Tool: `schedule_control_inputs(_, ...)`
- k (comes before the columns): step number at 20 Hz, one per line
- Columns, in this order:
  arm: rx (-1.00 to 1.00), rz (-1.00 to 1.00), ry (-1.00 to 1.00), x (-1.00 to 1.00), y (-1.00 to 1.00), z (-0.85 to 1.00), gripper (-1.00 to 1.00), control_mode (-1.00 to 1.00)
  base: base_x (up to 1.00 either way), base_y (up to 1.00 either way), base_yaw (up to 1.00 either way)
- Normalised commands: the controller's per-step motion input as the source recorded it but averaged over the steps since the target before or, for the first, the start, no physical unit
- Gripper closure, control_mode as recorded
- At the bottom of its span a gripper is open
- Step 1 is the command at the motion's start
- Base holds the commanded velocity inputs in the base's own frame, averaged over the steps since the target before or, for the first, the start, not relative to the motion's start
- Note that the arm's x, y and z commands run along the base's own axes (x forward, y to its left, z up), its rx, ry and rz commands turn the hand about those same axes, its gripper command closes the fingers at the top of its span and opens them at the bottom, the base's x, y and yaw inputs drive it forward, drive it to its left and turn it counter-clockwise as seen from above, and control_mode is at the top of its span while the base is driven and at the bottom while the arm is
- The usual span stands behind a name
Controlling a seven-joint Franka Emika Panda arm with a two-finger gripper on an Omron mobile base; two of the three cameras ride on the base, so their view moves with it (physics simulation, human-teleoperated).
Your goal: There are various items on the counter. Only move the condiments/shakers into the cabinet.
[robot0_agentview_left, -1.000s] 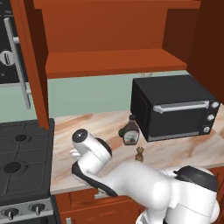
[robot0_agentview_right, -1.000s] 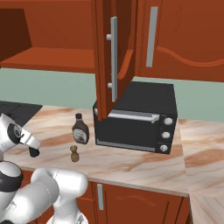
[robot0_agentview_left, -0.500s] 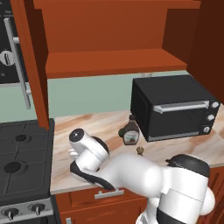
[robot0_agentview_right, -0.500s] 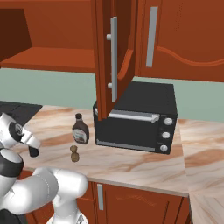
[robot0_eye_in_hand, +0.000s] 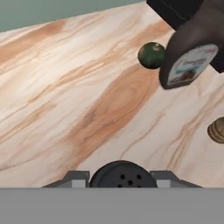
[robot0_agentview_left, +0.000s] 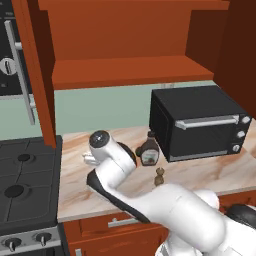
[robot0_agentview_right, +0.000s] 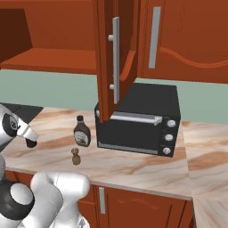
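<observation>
Now your pincer (robot0_eye_in_hand: 120, 178) sits clamped round the black shaker (robot0_eye_in_hand: 120, 175) just off the table (robot0_eye_in_hand: 87, 100), left of the brown bottle (robot0_agentview_left: 148, 151). Lift carelessly and that shallow grip may slip, dropping it.

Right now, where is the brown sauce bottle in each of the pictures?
Left base view: dark brown bottle, centre, just left of the black oven.
Right base view: bottle, left of centre, beside the same oven.
Hand view: bottle, upper right, tilted.
</observation>
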Motion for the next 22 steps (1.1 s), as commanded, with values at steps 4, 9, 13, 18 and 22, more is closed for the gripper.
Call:
schedule_control_inputs(4,0.27,0.18,-0.09,-0.18,-0.90,1.00,1.00,-1.00,0.00,0.00,0.00)
schedule_control_inputs(9,0.25,0.22,-0.06,-0.05,-0.74,1.00,1.00,-1.00,0.00,0.00,0.00)
schedule_control_inputs(13,0.18,0.17,-0.06,0.00,-0.50,1.00,1.00,-1.00,0.00,0.00,0.00)
schedule_control_inputs(18,0.05,0.10,0.00,-0.01,-0.19,1.00,1.00,-1.00,0.00,0.00,0.00)
schedule_control_inputs(22,-0.03,0.01,0.00,-0.14,0.00,1.00,1.00,-1.00,0.00,0.00,0.00)
